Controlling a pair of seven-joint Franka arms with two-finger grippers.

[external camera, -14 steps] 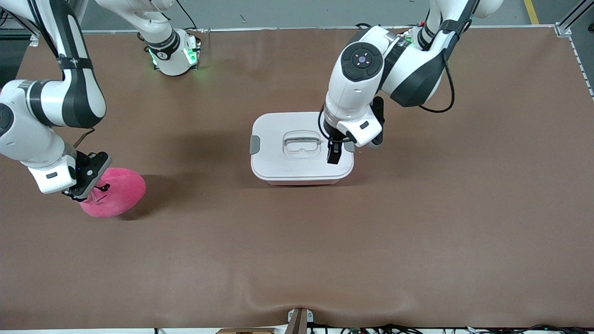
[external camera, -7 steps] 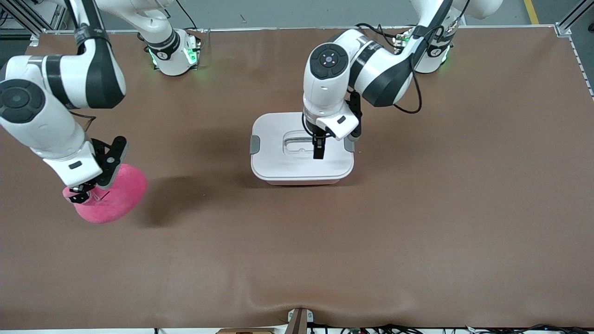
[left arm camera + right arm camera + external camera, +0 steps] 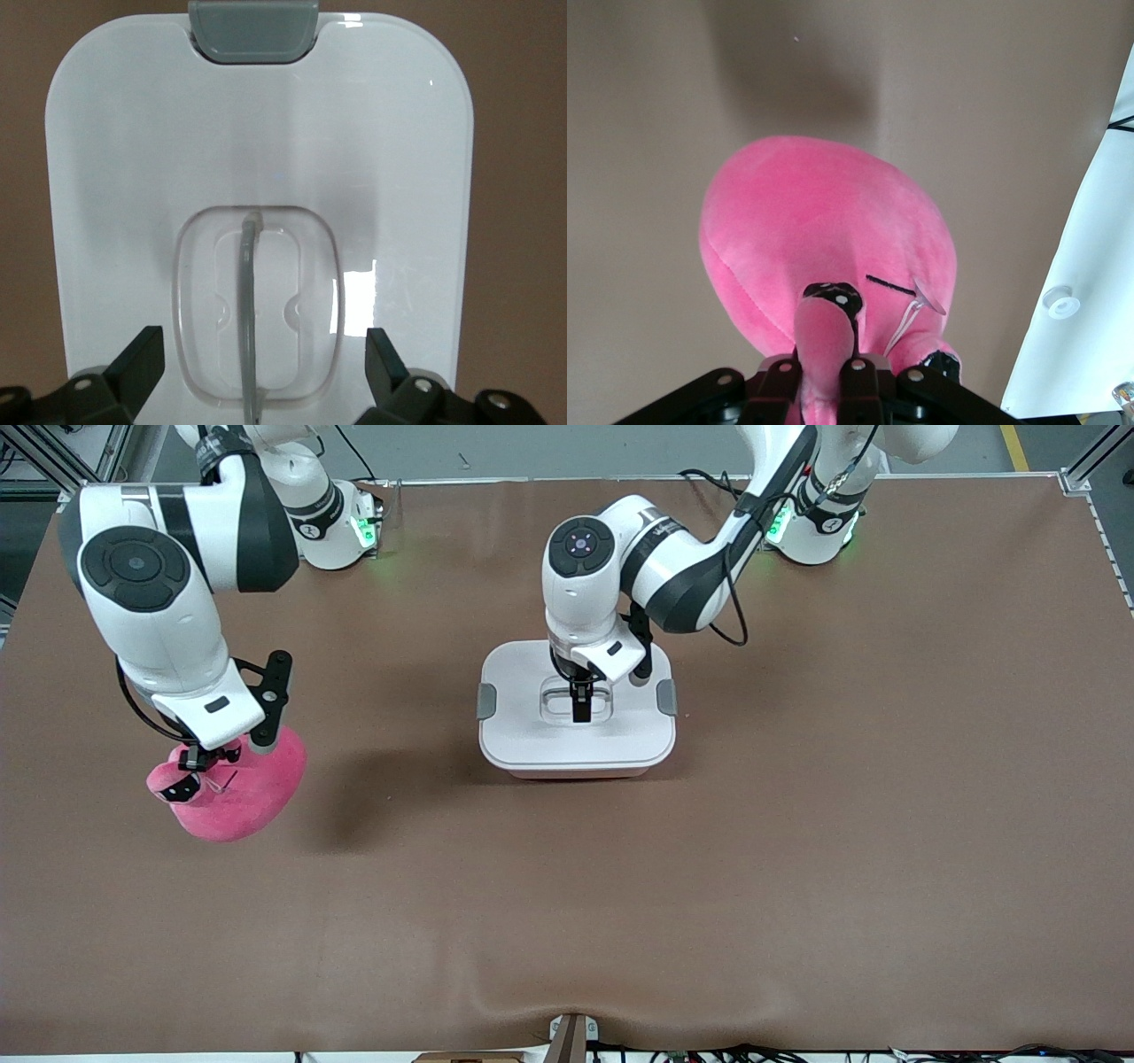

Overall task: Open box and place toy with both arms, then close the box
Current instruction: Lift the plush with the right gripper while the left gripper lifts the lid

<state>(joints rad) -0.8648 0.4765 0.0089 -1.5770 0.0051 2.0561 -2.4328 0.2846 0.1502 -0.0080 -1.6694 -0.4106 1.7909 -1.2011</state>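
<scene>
Front view: the box (image 3: 577, 710) sits closed on the brown table (image 3: 797, 850), directly under the left arm's end. Its white lid (image 3: 532, 735) is seated flat, with one grey side clip (image 3: 486, 701) toward the right arm's end and the other grey clip (image 3: 666, 697) toward the left arm's side. The recessed centre handle (image 3: 561, 701) lies in the middle of the lid.

The left gripper (image 3: 581, 701) hangs directly over that handle, pointing straight down. In the left wrist view its two black fingers (image 3: 142, 359) stand spread apart, one on each side of the handle (image 3: 249, 310) and its oval recess, touching nothing; a grey clip (image 3: 254, 30) shows at the lid's edge.

The toy (image 3: 232, 790), a bright-pink plush blob, is well apart from the box, toward the right arm's end of the table. The right gripper (image 3: 197, 766) is clamped on it, and a dark shadow on the table beside the toy, on the side toward the box, suggests it is held off the surface. In the right wrist view the gripper (image 3: 826, 367) pinches one of the toy's (image 3: 824, 230) protruding eye stalks (image 3: 826, 332), the pink body hanging below the fingers over bare table.
</scene>
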